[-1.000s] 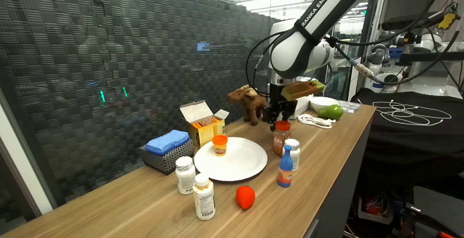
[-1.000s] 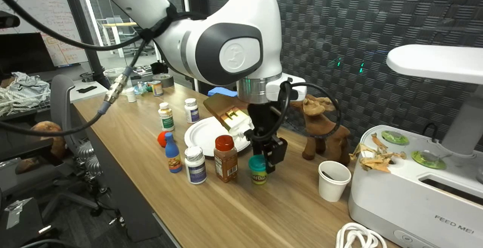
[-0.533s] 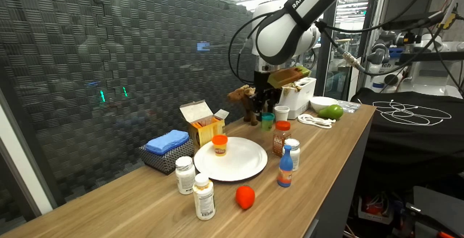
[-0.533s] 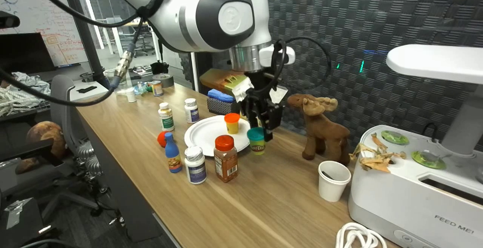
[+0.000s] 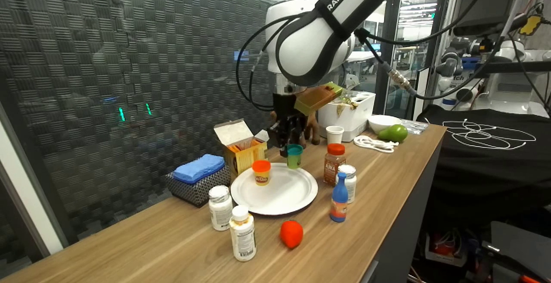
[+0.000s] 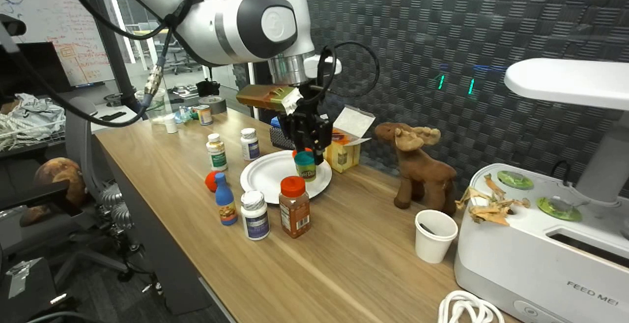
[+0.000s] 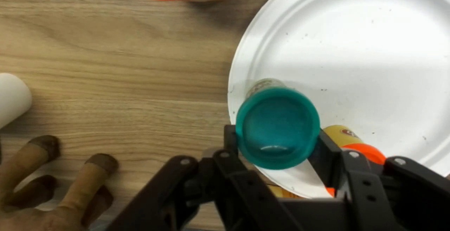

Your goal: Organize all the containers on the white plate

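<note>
Gripping a teal-lidded tub in the hand and bringing it over the rim of the white plate from outside it a second ago; nearing the orange-lidded tub and facing open room across to the opposite rim; leaving the blue bottle standing unmoved between plate and the long outer edge of the surface.
</note>
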`<state>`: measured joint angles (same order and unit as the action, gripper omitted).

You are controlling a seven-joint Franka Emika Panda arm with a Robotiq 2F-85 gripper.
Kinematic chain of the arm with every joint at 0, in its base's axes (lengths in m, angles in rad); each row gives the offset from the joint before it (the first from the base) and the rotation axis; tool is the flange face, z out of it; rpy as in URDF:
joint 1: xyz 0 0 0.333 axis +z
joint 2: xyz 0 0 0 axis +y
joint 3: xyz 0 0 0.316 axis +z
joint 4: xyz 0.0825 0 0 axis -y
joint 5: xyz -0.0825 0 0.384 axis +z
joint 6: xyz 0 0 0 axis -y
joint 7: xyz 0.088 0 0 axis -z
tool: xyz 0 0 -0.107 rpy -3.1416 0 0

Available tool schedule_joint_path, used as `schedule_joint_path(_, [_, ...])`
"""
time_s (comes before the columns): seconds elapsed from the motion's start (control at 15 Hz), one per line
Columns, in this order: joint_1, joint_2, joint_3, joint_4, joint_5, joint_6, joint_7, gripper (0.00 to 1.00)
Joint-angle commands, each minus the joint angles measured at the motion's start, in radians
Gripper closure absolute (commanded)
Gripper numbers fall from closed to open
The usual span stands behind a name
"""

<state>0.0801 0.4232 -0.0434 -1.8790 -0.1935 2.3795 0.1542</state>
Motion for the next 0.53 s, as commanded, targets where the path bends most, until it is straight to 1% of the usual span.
schedule_joint_path(0.0, [0.001,0.025,0.012,0.043,-0.006,-0.011,-0.042,0.73])
schedule_joint_path(0.47, [-0.043,0.032,0.072,0.044,0.061,0.037,-0.237,0.73])
